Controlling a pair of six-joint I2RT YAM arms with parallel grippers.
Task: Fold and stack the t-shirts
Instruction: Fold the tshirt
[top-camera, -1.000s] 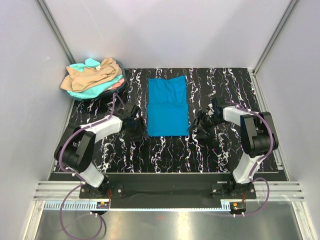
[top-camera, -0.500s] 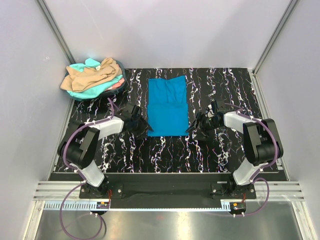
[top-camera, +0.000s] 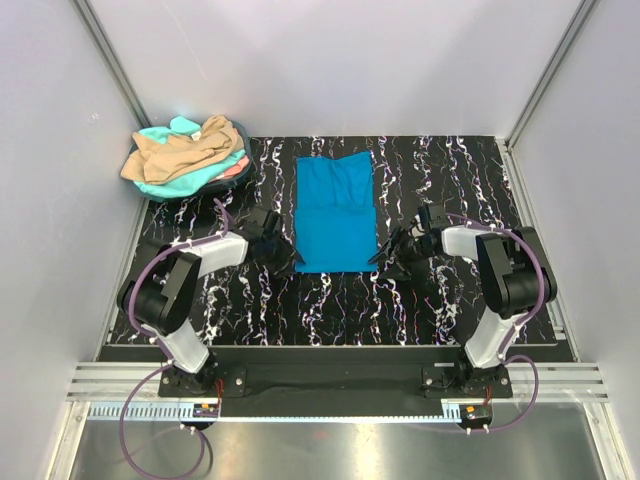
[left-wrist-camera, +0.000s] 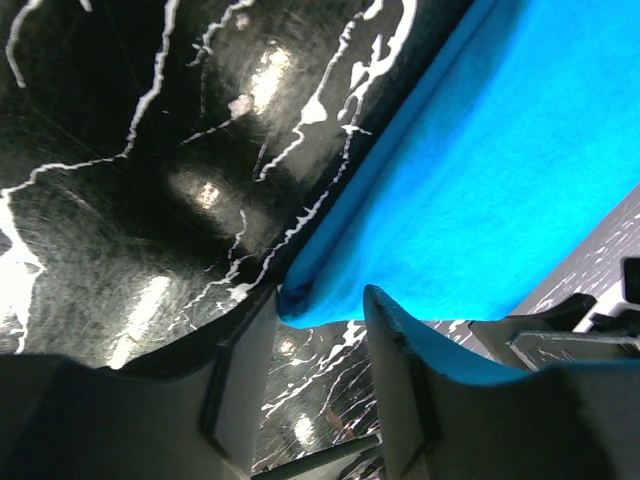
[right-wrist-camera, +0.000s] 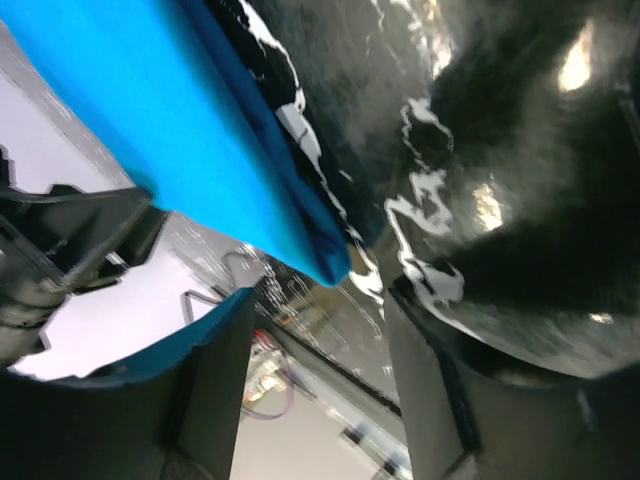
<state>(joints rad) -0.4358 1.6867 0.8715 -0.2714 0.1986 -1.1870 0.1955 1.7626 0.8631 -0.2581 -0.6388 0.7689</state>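
Observation:
The bright blue t-shirt (top-camera: 335, 215) lies flat on the table as a long folded rectangle. My left gripper (top-camera: 288, 257) is open at its near left corner. In the left wrist view the blue t-shirt's corner (left-wrist-camera: 310, 300) sits between the spread fingers (left-wrist-camera: 400, 380) of the gripper (left-wrist-camera: 315, 350). My right gripper (top-camera: 384, 256) is open at the near right corner. In the right wrist view that corner (right-wrist-camera: 325, 262) hangs between the parted jaws of the gripper (right-wrist-camera: 315, 345). Tan, mint and coral t-shirts (top-camera: 188, 152) lie heaped at the back left.
The black marbled table (top-camera: 330, 310) is walled by white panels with metal posts on the left, back and right. The heap of shirts rests in a dark basket (top-camera: 240, 135) in the back left corner.
Both grippers have moved inward and low to the blue shirt's near corners, each now straddling a corner. The shirt itself has not moved.

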